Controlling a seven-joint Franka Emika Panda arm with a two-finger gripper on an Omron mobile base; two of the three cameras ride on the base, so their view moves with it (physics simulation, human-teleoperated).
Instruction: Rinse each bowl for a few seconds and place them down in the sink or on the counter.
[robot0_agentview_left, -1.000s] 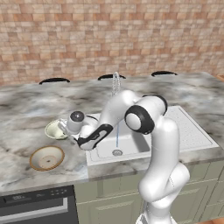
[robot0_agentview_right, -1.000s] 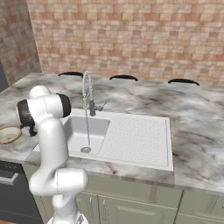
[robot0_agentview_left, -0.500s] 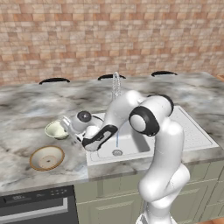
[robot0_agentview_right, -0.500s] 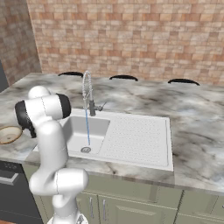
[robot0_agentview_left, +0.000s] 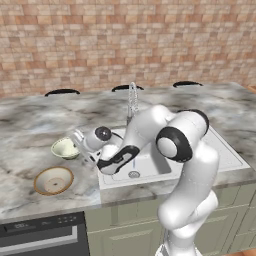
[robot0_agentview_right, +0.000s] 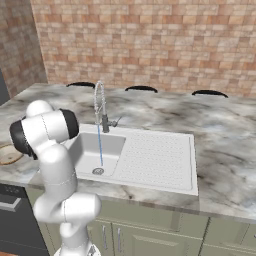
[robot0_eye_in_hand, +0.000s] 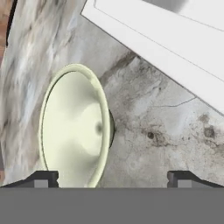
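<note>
**Gripper spread wide beside the green-cream bowl, nothing held**

Gripper (robot0_agentview_left: 83, 148) is low over the counter (robot0_agentview_left: 30, 120), just left of the sink (robot0_agentview_left: 227, 152) and right next to the pale green-cream bowl (robot0_agentview_left: 65, 148). Fingers are wide apart, nothing between them. In the left base view one finger looks close to the bowl's right rim; can't tell whether it touches.

Hand view: the two fingertips (robot0_eye_in_hand: 41, 178) sit far apart at the bottom of the view, gripper (robot0_eye_in_hand: 113, 178) midpoint over bare marble. The green-cream bowl (robot0_eye_in_hand: 76, 127) lies toward the left fingertip, seen from the side with its hollow facing the camera. It rests on the counter (robot0_eye_in_hand: 162, 122), with the sink's white rim (robot0_eye_in_hand: 157, 39) running across the upper right.

Second bowl, the shallower one with the tan-orange rim (robot0_agentview_left: 53, 180), sits upright on the counter nearer the front edge, left of the sink and apart from both the green-cream bowl and the gripper. Its edge also shows at the far left of the right base view (robot0_agentview_right: 7, 154), behind the arm.

Chrome coil-neck faucet (robot0_agentview_right: 100, 107) stands at the far edge of the basin. A thin stream of water (robot0_agentview_right: 100, 147) runs from it straight down into the basin, landing near the round drain (robot0_agentview_right: 98, 171). Ribbed draining board (robot0_agentview_right: 157, 157) is to the right of the basin.
</note>
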